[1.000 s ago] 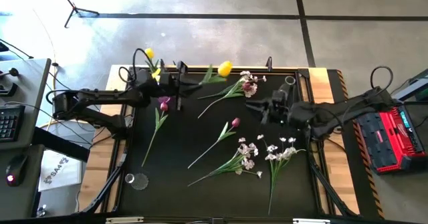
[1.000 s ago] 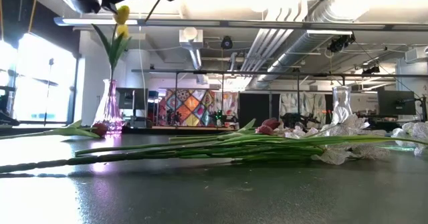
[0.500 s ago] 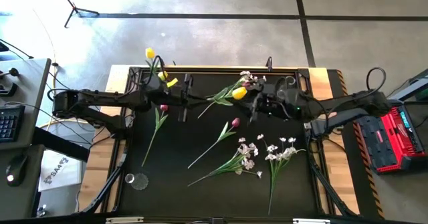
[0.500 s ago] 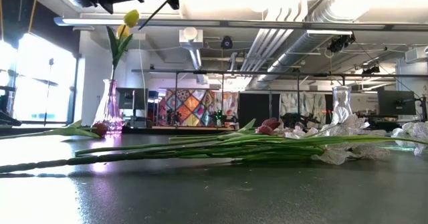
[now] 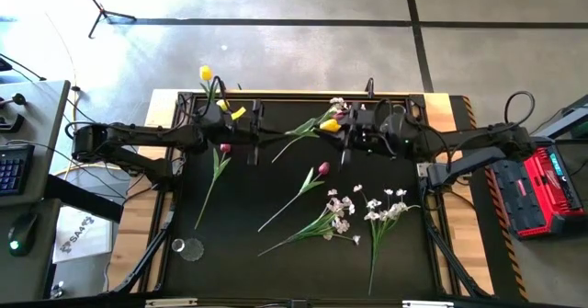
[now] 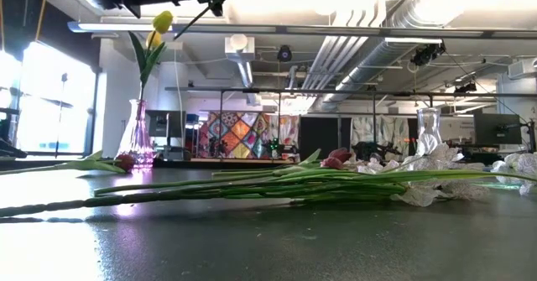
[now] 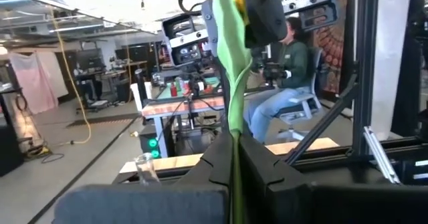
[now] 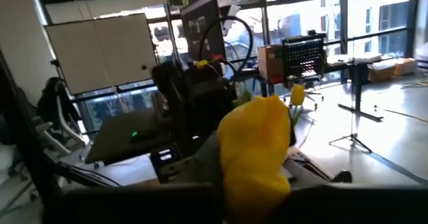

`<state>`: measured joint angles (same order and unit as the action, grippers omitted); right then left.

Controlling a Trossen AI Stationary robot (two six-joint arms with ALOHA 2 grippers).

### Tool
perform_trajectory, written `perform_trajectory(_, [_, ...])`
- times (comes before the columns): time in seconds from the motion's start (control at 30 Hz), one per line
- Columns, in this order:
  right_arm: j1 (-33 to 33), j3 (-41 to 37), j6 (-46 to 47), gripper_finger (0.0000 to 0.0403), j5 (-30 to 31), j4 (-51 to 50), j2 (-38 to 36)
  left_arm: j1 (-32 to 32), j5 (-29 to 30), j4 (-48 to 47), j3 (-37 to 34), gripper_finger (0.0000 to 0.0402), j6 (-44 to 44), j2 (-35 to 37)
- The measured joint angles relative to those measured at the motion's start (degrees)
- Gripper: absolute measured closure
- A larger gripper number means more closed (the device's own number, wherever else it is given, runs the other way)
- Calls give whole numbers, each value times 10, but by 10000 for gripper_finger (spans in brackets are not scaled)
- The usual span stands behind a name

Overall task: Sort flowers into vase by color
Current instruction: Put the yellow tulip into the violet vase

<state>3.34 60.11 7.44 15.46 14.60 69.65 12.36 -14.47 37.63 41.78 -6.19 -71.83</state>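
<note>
both hands meet over the far middle of the black surface (image 5: 276, 253). the left hand (image 5: 254, 133) is pressed together on the green stem of a yellow tulip (image 5: 328, 125), stem running up between its fingers (image 7: 267, 177) in the left wrist view. the right hand (image 5: 350, 130) has clamped around the bloom end, which fills its wrist view; how firm that hold is, i cannot tell. risk: with both holding one flower, any pull apart could bend the stem or pop the head off, and a loose grip would drop it. two yellow tulips already stand in the pink vase (image 6: 137, 138); red tulips (image 5: 322, 169) and white sprays (image 5: 342, 209) lie on the surface.
</note>
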Motion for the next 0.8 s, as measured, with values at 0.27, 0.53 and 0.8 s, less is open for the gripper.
perform_trajectory(0.27, [-31, 30, 1, 378, -23, -71, 0, -18, 73, -24, 0, 365, 82, 0])
perform_trajectory(0.53, [-78, 98, 5, 391, -92, -243, 1, -36, 76, -69, 0, 284, 107, 0])
perform_trajectory(0.8, [-112, 130, 14, 391, -217, -290, 19, -36, 58, -83, 0, 246, 185, -6])
